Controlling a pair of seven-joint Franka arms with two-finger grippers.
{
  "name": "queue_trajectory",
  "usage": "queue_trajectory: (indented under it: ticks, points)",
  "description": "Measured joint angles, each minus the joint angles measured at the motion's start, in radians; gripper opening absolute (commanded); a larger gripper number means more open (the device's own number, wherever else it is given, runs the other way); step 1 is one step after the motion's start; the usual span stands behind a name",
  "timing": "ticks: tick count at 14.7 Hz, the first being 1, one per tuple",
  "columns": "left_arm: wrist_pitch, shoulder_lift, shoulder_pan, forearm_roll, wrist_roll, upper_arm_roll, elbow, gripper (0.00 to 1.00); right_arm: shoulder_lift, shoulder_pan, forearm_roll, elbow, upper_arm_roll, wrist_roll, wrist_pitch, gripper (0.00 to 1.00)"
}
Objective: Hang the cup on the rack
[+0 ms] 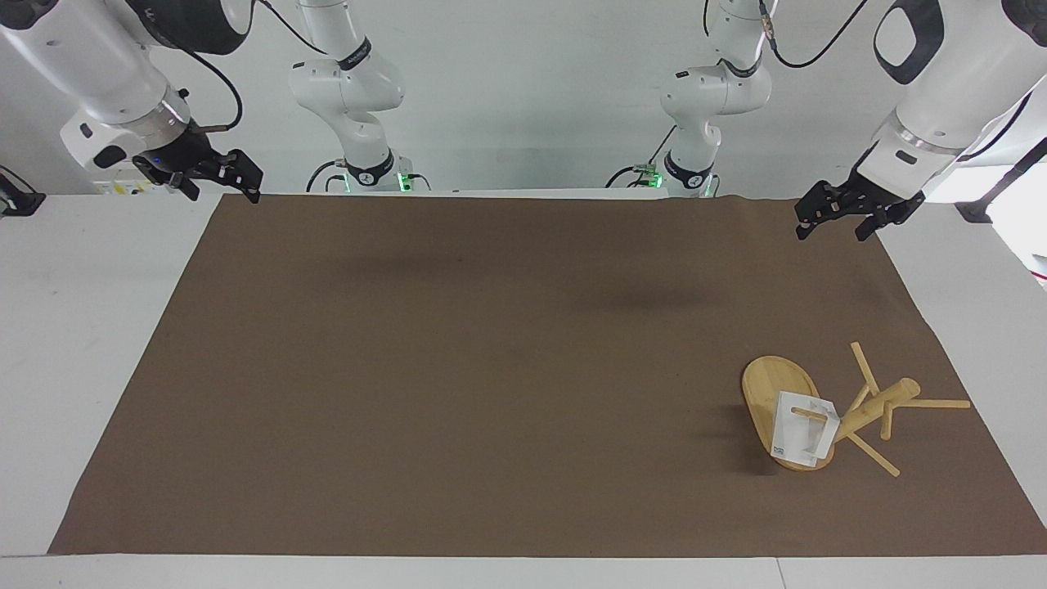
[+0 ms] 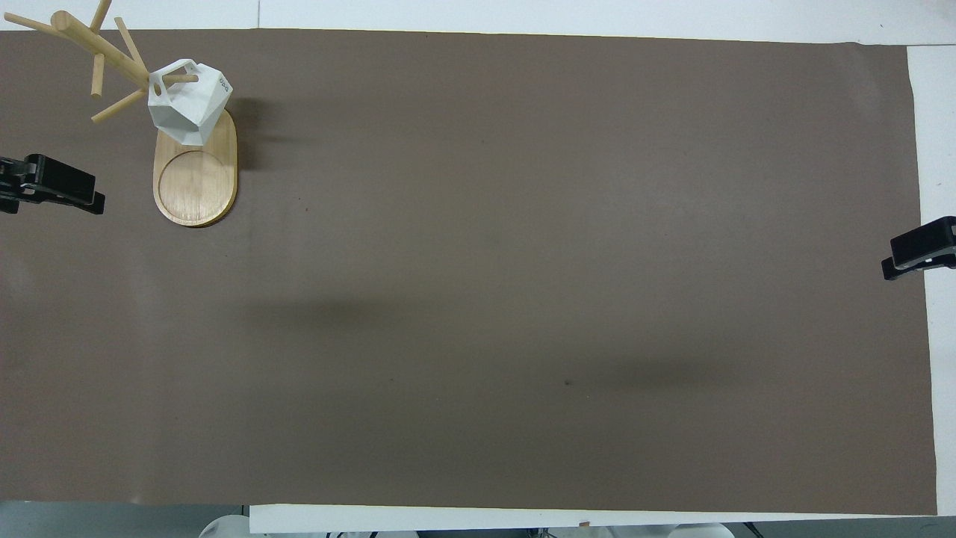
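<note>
The bamboo rack point(image 1: 775, 388) stands on its oval base at the left arm's end of the brown mat; it also shows in the overhead view point(image 2: 196, 183). The white faceted cup point(image 1: 804, 439) hangs by its handle on one peg, over the base point(image 2: 190, 101). My left gripper point(image 1: 833, 227) is open and empty, up in the air over the mat's edge, well apart from the rack point(image 2: 75, 196). My right gripper point(image 1: 222, 192) is open and empty, waiting over the middle of the mat's edge at the right arm's end point(image 2: 907, 254).
The brown mat point(image 1: 491, 368) covers most of the white table point(image 1: 90, 327). Two more white arm bases point(image 1: 360, 90) stand at the robots' end of the table.
</note>
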Motion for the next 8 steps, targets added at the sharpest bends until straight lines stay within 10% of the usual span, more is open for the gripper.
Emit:
queue_trajectory:
  ticks: [8]
  points:
    - [-0.033,0.008,0.007,0.017,0.000,0.013,0.026,1.00,0.000,0.000,0.005,0.000,0.009,0.055,0.088,1.00]
